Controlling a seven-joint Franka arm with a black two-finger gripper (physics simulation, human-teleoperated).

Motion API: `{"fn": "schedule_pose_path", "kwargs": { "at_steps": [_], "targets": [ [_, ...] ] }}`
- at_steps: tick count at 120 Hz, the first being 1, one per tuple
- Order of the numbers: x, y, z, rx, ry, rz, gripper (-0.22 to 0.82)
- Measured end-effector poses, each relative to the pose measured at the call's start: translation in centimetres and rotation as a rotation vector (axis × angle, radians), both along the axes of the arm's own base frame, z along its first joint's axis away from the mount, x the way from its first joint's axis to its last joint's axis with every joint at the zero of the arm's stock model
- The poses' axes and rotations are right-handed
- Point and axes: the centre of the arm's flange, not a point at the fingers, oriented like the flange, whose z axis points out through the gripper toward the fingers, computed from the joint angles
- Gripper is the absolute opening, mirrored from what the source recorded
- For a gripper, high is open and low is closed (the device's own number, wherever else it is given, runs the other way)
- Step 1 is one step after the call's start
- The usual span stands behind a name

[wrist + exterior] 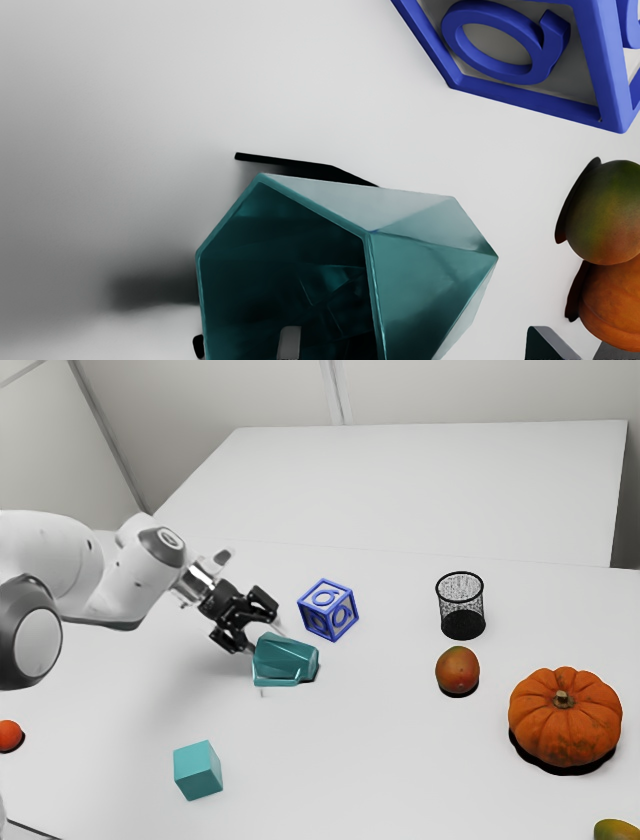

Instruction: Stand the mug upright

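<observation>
1. Exterior view: the teal mug (287,658) lies on its side on the counter (350,770), near the blue block (328,610), beside the tool (268,639).
2. Wrist view: the tool's (416,345) fingertips stand apart, one at the mug's mouth.

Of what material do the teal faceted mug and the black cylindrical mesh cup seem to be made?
The teal faceted mug looks like glazed ceramic or smooth plastic, I cannot tell which: its flat faces carry a pale sheen. The black cylindrical mesh cup seems dark-coated metal wire, as light shows through its fine netting.
</observation>
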Motion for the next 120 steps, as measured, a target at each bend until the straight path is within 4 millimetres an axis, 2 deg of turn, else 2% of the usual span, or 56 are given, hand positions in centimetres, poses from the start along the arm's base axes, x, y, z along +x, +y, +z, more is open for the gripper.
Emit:
{"fn": "schedule_pose_path", "kwargs": {
  "at_steps": [13, 31, 52, 73, 98, 120],
  "targets": [
    [0.2, -0.2, -0.1, 0.002, -0.003, -0.001, 0.33],
    [0.4, -0.5, -0.5, 0.007, -0.001, -0.002, 0.14],
    [0.7, -0.7, -0.4, 0.014, -0.01, 0.0, 0.02],
    [1.0, -1.5, 0.0, -0.001, -0.025, 0.004, -0.05],
    [1.2, -2.9, 1.7, -0.015, -0.057, -0.014, -0.14],
    [1.1, -3.4, 3.2, -0.018, -0.079, -0.03, -0.16]
  ]
}}
